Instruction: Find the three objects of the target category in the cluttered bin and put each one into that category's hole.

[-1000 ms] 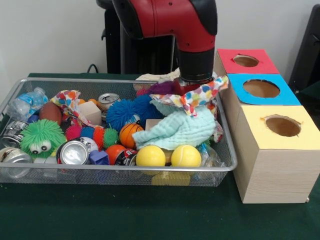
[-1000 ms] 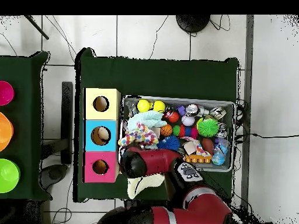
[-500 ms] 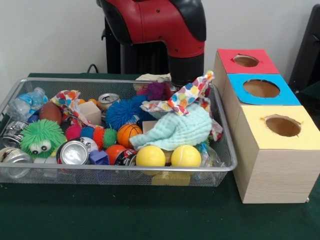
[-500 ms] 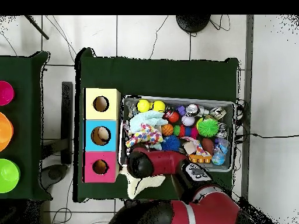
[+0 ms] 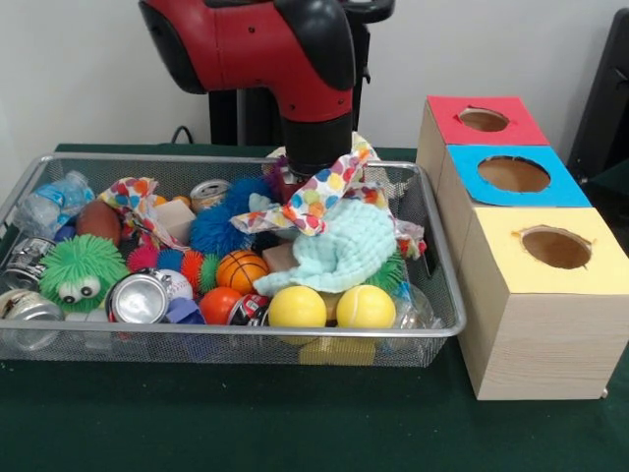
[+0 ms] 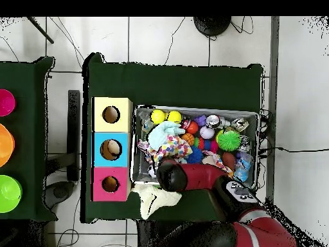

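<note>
The wire-mesh bin [image 5: 246,332] is full of toys, cans and cloths; it also shows in the overhead view [image 6: 193,108]. My gripper [image 5: 307,183] is down in the bin's far middle, its tips hidden by a polka-dot cloth [image 5: 316,197] that hangs from it, lifted and draped. A mint-green cloth [image 5: 346,246] lies bunched right under and in front of it. In the overhead view the arm's end [image 6: 169,175] covers the gripper, with the polka-dot cloth [image 6: 171,146] beside it. Three boxes with holes stand to the bin's right: red [image 5: 484,121], blue [image 5: 513,175], yellow [image 5: 555,246].
Two yellow balls [image 5: 297,307] [image 5: 366,307] lie at the front rim. A green fuzzy toy [image 5: 84,270], a can [image 5: 138,298], a small basketball [image 5: 241,270], a blue spiky ball [image 5: 218,228] and a plastic bottle [image 5: 49,202] fill the left. A cream cloth [image 6: 156,196] lies outside the bin.
The arm has swung left from the bin's right end toward its middle, dragging the polka-dot cloth along; the mint-green cloth has shifted left with it.
</note>
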Motion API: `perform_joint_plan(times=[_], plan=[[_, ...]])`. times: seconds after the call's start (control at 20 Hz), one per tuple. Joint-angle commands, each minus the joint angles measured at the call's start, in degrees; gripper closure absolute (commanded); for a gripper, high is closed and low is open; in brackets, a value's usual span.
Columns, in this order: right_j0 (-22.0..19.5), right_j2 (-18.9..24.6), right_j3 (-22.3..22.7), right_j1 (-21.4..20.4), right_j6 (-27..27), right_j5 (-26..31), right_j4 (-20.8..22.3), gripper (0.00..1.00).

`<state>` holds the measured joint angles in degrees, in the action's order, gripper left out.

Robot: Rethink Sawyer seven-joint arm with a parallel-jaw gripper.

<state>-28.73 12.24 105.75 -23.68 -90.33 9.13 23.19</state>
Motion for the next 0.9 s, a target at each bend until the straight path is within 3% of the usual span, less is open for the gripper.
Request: perform_joint_plan(times=[0.05, 0.7, 0.9], plan=[[-3.86, -0.47, -11.02, 3.83, 5.43, 9.64, 4.57, 1.0], [0.28, -1.15, -7.12, -1.86, 0.18, 12.65, 3.31, 1.0], [1.76, -0.97, -4.14, -4.91, -1.6, 14.04, 1.87, 1.0]])
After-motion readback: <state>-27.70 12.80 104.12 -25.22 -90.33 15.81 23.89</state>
